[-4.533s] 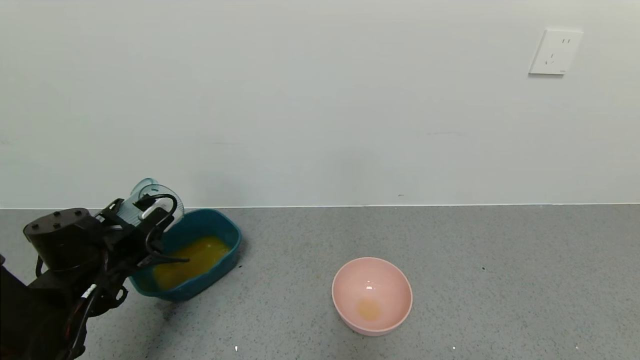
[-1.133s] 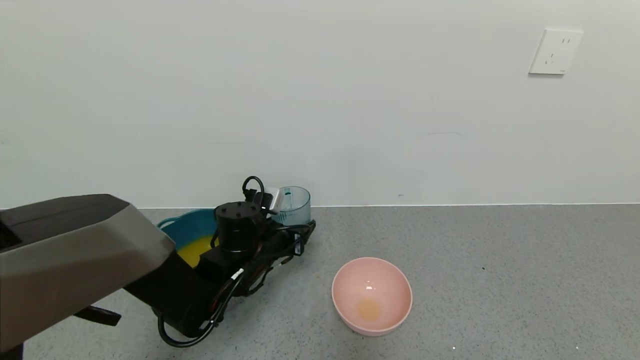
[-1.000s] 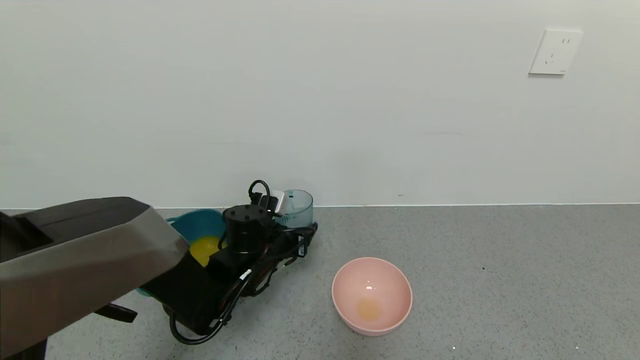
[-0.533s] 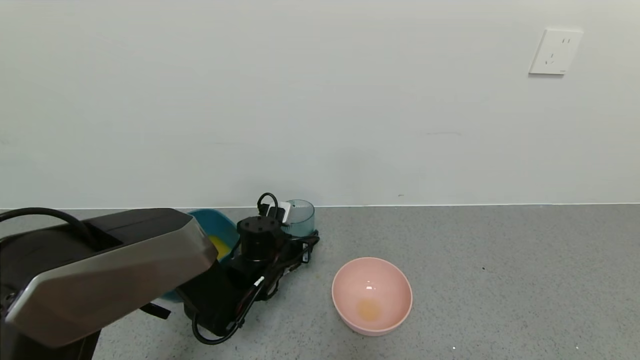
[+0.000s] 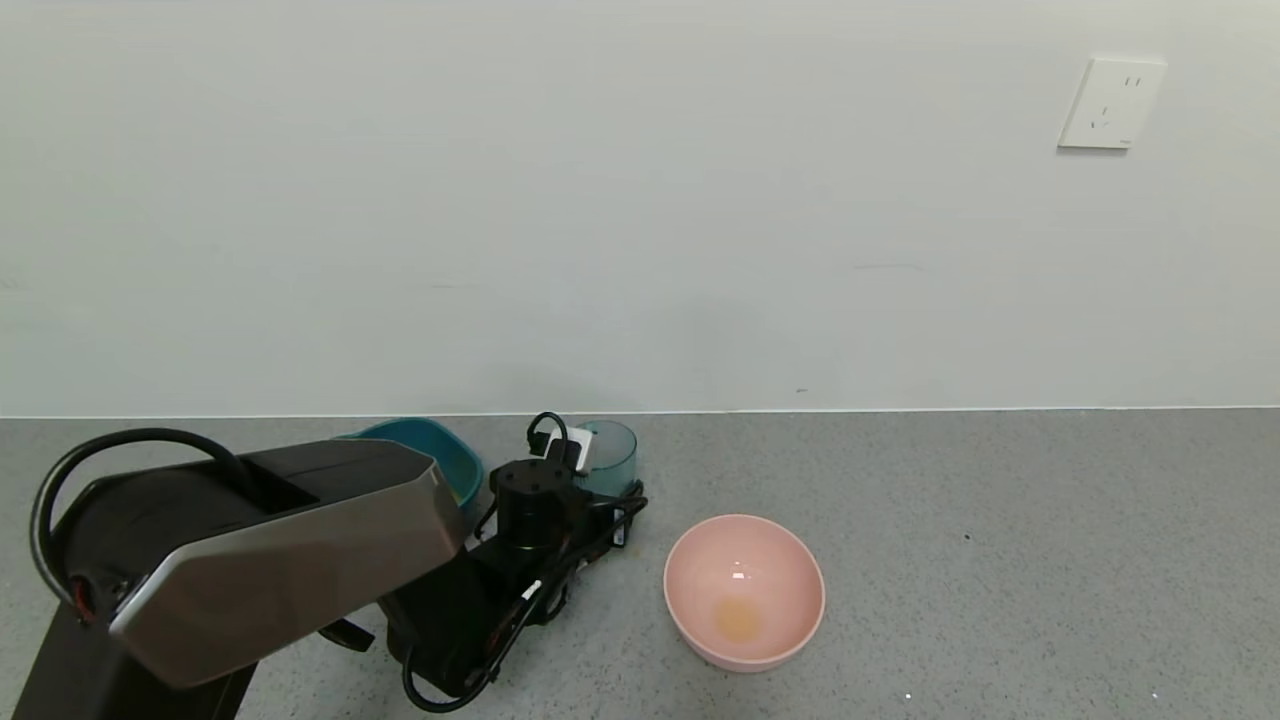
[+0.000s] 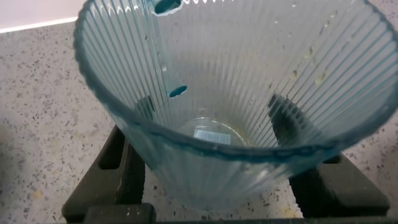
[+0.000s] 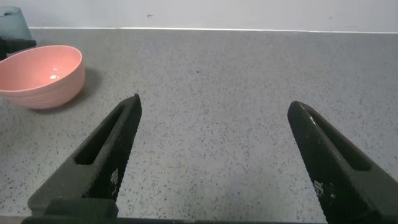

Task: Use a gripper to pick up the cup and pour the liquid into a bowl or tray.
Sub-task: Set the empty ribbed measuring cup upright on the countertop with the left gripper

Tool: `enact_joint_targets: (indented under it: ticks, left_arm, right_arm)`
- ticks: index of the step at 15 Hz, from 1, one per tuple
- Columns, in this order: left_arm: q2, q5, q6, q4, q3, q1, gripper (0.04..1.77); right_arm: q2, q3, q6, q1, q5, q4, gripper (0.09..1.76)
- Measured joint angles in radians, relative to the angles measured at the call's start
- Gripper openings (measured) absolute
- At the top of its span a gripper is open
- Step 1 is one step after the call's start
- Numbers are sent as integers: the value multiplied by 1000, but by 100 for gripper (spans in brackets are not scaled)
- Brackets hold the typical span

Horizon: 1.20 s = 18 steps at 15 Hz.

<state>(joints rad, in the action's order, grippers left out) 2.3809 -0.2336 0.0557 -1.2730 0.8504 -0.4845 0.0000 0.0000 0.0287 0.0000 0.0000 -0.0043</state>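
My left gripper is shut on the cup, a clear blue-green ribbed tumbler held upright, low over the counter, just right of the teal tub. In the left wrist view the cup fills the frame and holds no liquid, only faint residue; my black fingers stand against both its sides. My left arm hides most of the tub and the orange-yellow liquid in it. My right gripper is open and empty over bare counter, out of the head view.
A round pink bowl with a faint yellowish stain stands right of the cup; it also shows in the right wrist view. A white wall with a socket runs behind the grey speckled counter.
My left gripper has carried the cup from a tilt over the tub to the right, turned it upright, and lowered it toward the counter. The right gripper has not moved.
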Motion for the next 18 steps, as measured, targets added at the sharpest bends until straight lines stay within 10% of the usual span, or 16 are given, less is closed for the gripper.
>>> enact_joint_targets:
  ticks: [18]
  left_arm:
    - [9,-4,1,3,-12,-5,161]
  right_arm:
    - [0,0,0,0,0,0,171]
